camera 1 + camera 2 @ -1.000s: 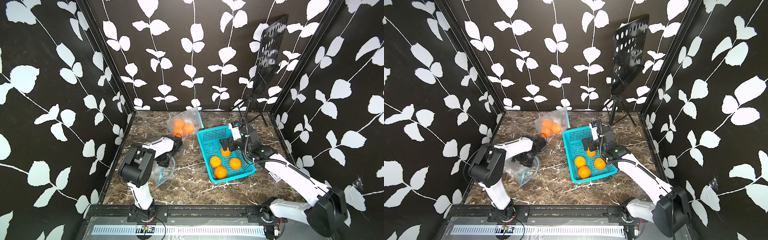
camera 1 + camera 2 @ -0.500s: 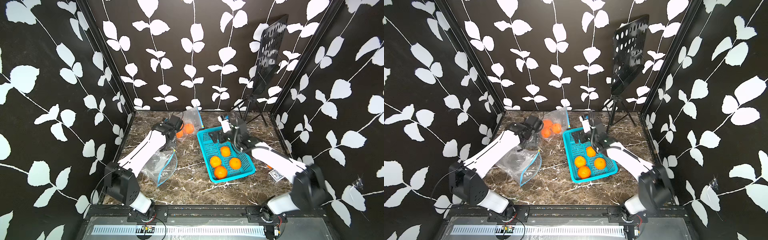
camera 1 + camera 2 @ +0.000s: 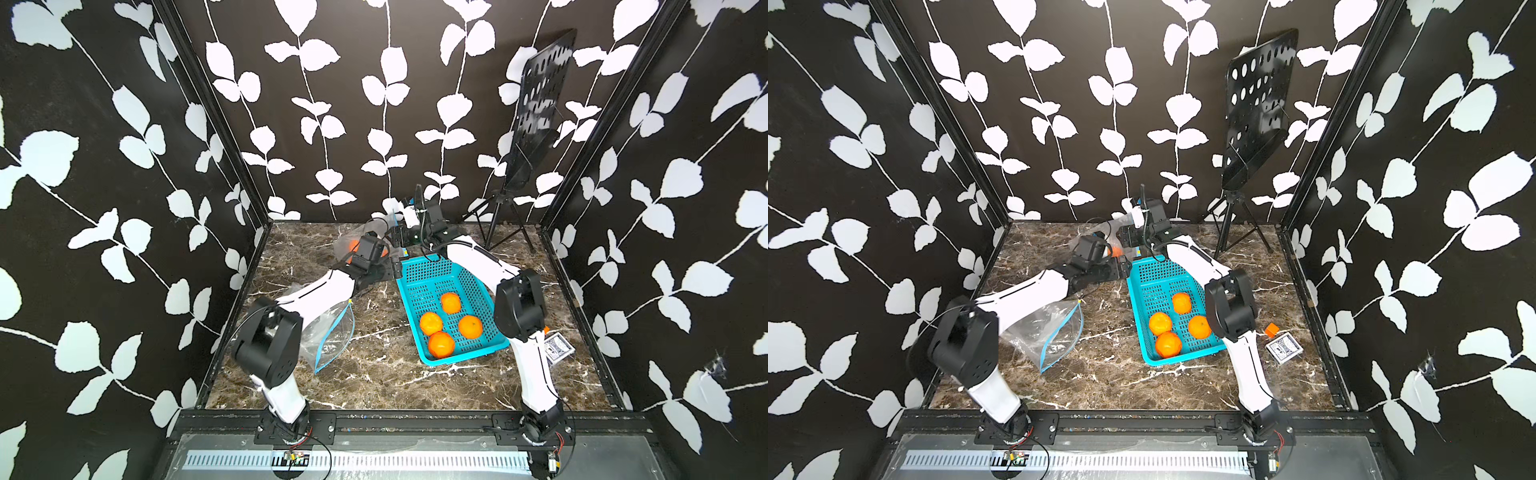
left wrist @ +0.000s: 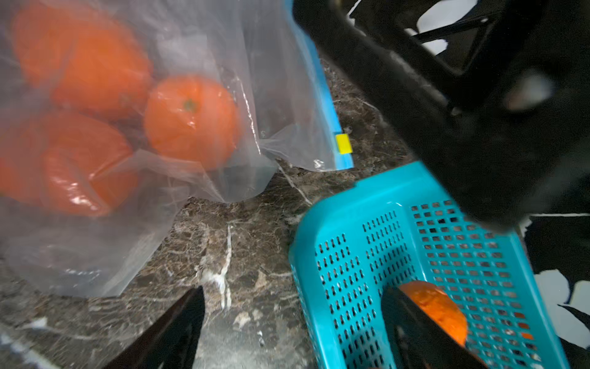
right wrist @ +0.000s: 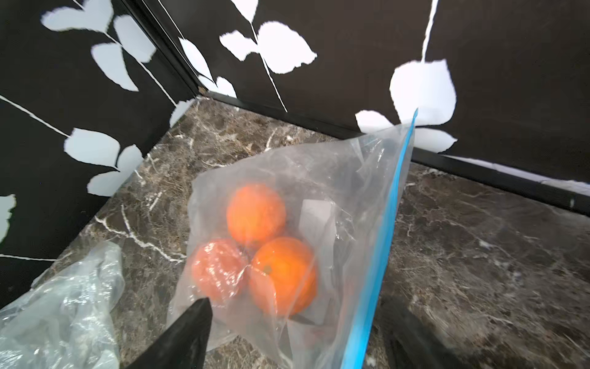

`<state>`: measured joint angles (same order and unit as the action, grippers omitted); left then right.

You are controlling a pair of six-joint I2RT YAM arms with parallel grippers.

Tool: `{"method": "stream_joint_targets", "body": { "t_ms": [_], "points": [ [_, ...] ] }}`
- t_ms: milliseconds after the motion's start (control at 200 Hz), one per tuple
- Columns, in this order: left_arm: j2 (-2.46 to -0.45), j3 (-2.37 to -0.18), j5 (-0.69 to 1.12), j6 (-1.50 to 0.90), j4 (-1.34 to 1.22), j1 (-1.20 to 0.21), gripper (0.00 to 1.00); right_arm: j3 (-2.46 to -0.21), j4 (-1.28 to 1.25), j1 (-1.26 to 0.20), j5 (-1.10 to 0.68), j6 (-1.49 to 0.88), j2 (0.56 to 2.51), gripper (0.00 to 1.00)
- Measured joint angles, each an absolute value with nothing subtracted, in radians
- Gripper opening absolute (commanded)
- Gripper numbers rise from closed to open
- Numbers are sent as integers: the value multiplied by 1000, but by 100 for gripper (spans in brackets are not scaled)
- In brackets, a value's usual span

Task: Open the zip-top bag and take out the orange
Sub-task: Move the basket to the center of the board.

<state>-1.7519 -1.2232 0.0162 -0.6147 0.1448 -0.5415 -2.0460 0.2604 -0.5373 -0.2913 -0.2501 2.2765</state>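
Empty bag [image 3: 328, 332] open at 8 o'clock on counter [image 3: 374, 374]. Left claw [image 4: 295, 292] released, holding nothing. Full bag [image 5: 335, 179] at 12 o'clock, looks zipped, three oranges [image 5: 255, 212] inside. Right claw [image 5: 297, 302] released, astride zip [image 5: 383, 239]. Basket [image 3: 419, 270] at 3 o'clock, four fruit [image 3: 451, 302]. Remaining: unzip, extract.

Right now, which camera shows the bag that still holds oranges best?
The right wrist view: the bag, its three oranges and blue zip strip show clearly. The left wrist view shows it closer but cropped and partly blurred. In both top views it is small, mostly hidden behind the left arm.
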Motion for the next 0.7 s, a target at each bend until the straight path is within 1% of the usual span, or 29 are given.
{"method": "stream_joint_targets", "body": {
  "t_ms": [85,150,245,305,385,455,535,615,665,701],
  "points": [
    [-1810,-1221,12,-628,105,-517,84,-2069,306,-539,-286,-244,2303,83],
    [-1818,-1217,-7,-628,80,-506,83,-2085,336,-540,-286,-241,2321,83],
    [-1818,-1213,-46,-628,66,-495,81,-2123,359,-541,-306,-234,2357,78],
    [-1818,-1194,-41,-629,35,-482,80,-2138,364,-543,-329,-231,2379,71],
    [-1817,-1158,-24,-633,-26,-454,80,-2142,364,-547,-374,-227,2396,55],
    [-1810,-1113,-9,-638,-87,-430,80,-2153,357,-554,-406,-226,2407,47],
    [-1789,-1051,-3,-649,-143,-411,82,-2165,361,-567,-429,-230,2408,34],
    [-1772,-1009,13,-655,-170,-404,82,-2188,377,-582,-451,-223,2416,30],
    [-1772,-1008,21,-654,-172,-406,82,-2195,380,-587,-457,-225,2419,25],
    [-1775,-1014,29,-654,-171,-411,81,-2195,383,-591,-461,-223,2419,23]
  ]
}}
